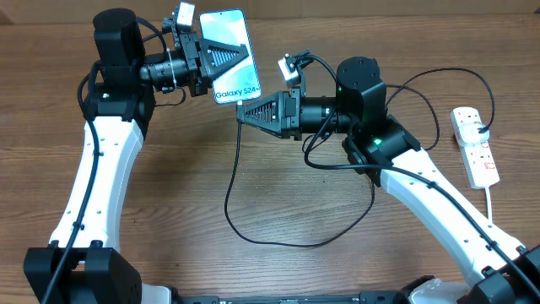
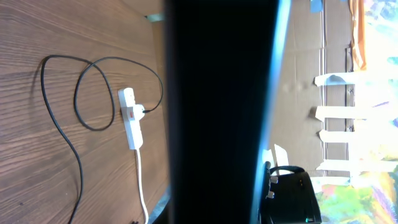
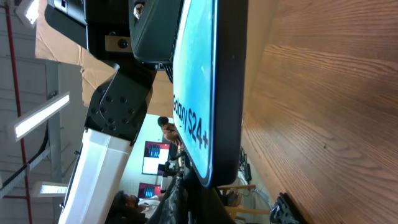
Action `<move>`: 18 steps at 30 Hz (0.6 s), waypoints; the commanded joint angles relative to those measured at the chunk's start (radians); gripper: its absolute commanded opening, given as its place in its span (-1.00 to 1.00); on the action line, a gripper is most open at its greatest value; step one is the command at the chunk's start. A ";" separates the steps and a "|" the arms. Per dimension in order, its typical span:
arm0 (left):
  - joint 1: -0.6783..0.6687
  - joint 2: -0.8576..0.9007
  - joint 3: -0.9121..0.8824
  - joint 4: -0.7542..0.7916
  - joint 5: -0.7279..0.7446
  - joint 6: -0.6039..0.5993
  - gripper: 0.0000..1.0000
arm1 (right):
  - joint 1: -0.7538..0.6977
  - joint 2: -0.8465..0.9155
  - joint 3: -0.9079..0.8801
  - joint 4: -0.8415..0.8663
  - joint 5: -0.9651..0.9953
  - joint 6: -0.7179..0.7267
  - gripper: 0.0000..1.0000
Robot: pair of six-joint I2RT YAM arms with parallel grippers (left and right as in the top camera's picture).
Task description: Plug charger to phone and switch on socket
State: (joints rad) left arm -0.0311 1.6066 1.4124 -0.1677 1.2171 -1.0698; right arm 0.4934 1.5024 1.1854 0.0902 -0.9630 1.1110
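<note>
From overhead, straight down onto the table, far enough back to take in both arms, with the near edge at the bottom of the frame.

From the left wrist, rolled on its side, right up against the phone and blocked through the middle by it. Facing right across the wood toward the socket and the charger, both well off.

From the right wrist, likewise rolled, close on the phone's screen almost edge-on. Facing left toward the left arm.

Shared by all three: the phone. Shared by overhead and left wrist: socket and charger. Shared by overhead and right wrist: left arm.
</note>
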 commanded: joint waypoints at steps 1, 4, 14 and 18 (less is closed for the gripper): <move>-0.016 -0.010 0.013 0.000 0.105 0.054 -0.92 | -0.012 -0.016 0.026 0.025 0.109 0.011 -0.92; -0.016 -0.010 0.013 0.001 0.148 0.080 -0.91 | -0.012 -0.016 0.026 0.027 0.106 0.011 -0.92; -0.016 -0.010 0.013 0.015 0.294 0.099 -0.92 | -0.012 -0.016 0.026 0.038 0.071 0.006 -0.92; -0.016 -0.010 0.013 0.014 0.318 0.098 -0.91 | -0.012 -0.016 0.026 0.052 0.071 0.003 -0.92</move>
State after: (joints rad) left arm -0.0307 1.6066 1.4124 -0.1486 1.3514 -1.0100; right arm 0.5026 1.5024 1.1854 0.1120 -1.0210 1.1210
